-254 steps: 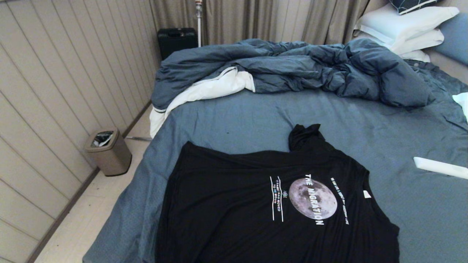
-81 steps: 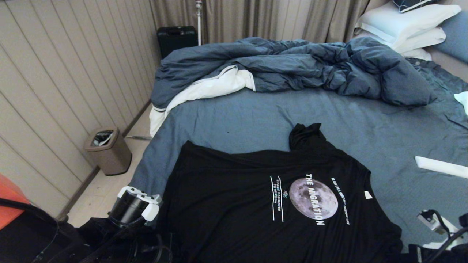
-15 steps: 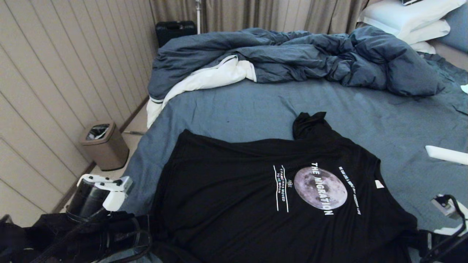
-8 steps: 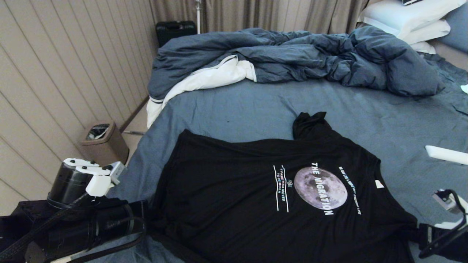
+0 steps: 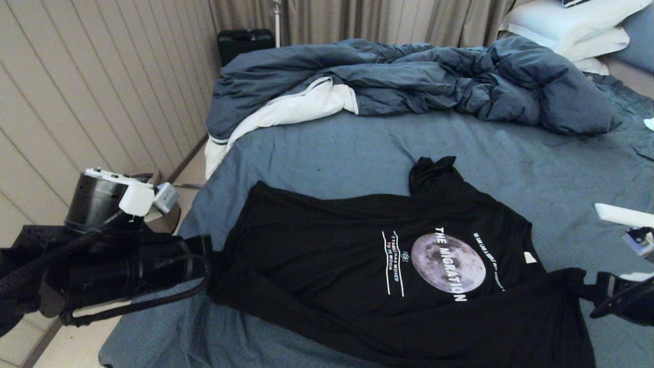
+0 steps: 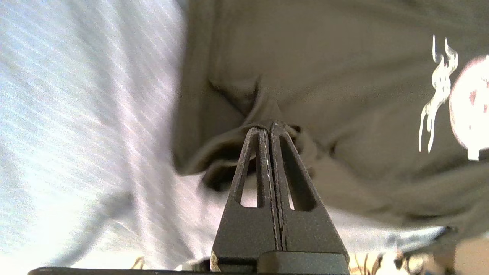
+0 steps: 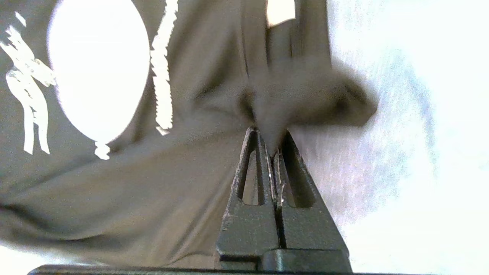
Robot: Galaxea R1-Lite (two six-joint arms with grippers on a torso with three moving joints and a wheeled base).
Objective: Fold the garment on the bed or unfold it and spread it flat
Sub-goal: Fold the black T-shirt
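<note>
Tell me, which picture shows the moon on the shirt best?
The head view: the moon print shows whole and grey on the black T-shirt. The right wrist view shows it as a washed-out white blob; the left wrist view catches only its edge.

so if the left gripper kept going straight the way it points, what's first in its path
The left gripper, shut on the garment's near edge, points across it, so more black shirt likely comes first.

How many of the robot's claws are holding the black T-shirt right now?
2. The left gripper pinches the T-shirt at its near left edge; the right gripper pinches its near right edge, beside the moon print.
</note>
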